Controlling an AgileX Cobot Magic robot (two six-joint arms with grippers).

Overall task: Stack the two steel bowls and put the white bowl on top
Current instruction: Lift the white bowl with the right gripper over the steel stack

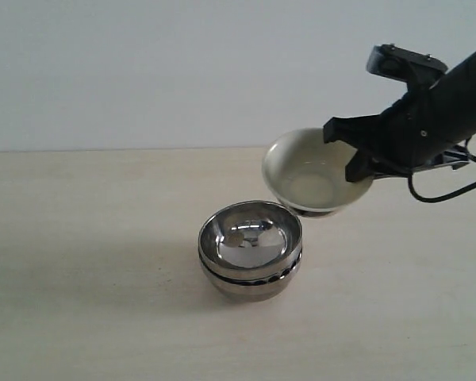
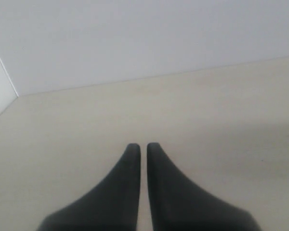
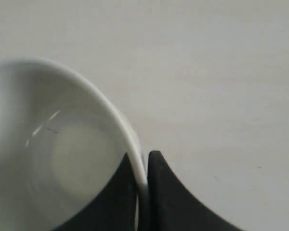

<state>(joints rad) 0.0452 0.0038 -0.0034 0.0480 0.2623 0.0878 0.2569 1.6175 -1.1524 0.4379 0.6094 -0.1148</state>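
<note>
The two steel bowls (image 1: 250,252) sat nested one inside the other at the middle of the exterior view, so the first step looked done. The step in hand was the last one, bringing the white bowl (image 1: 311,176) over the stack. The right pincer (image 1: 358,163) gripped that bowl by its rim, one finger inside and one outside. It held the bowl off the surface (image 1: 79,246), up and to the right of the stack, tilted with its opening towards the camera. The bowl's dark underside hung just beside the upper right of the stack's rim; whether they touched I could not tell.

The next move, I judged, called for carrying the bowl down and left in the frame, levelling it, centring it over the top steel bowl and only then letting go. The rims were close, so a low pass risked nudging the stack.

The left pincer (image 2: 143,147) was nearly closed on nothing, over bare surface. Open surface lay all around the stack, especially at the left of the frame.
</note>
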